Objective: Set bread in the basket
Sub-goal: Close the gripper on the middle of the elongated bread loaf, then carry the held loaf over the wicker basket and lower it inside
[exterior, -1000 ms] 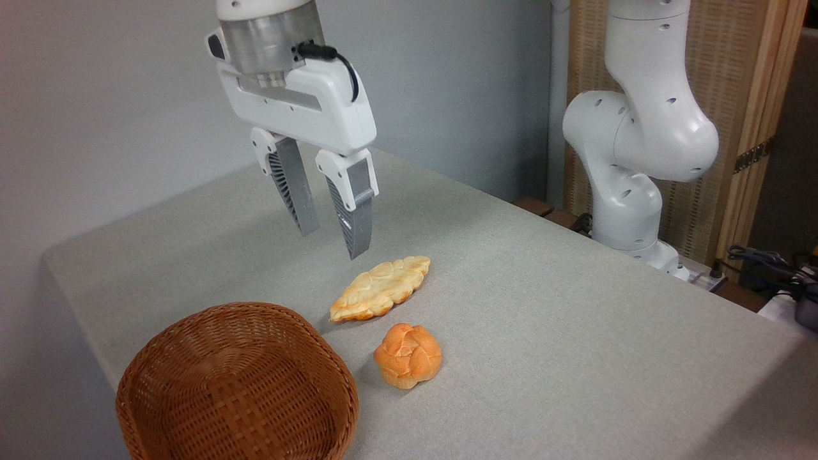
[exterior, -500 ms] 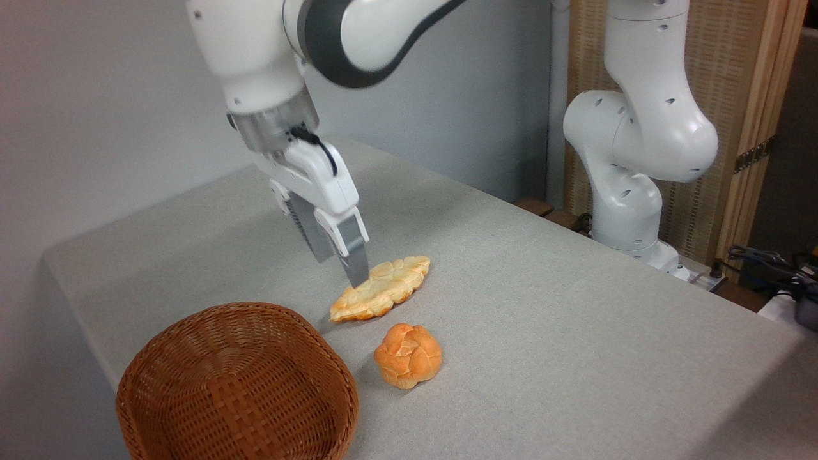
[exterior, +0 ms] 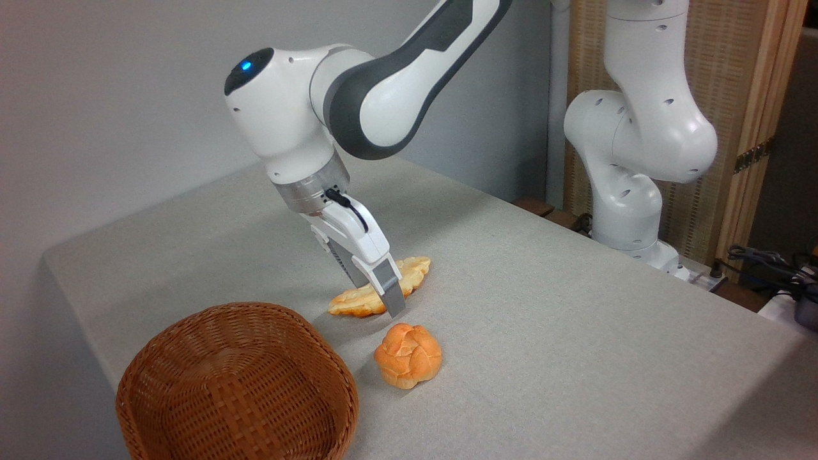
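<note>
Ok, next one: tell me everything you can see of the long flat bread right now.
The bread is a long, flat, pale golden loaf with braided ridges and pointed ends, darker orange along its near edge. It lies flat on the grey table, behind the small round roll and right of the basket, touching neither. The hand straddles its middle, hiding that part; the fingers are open and do not grip it.

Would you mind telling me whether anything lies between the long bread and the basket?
Nothing visible does: bare table separates the bread from the basket. The round roll sits off to the right.
</note>
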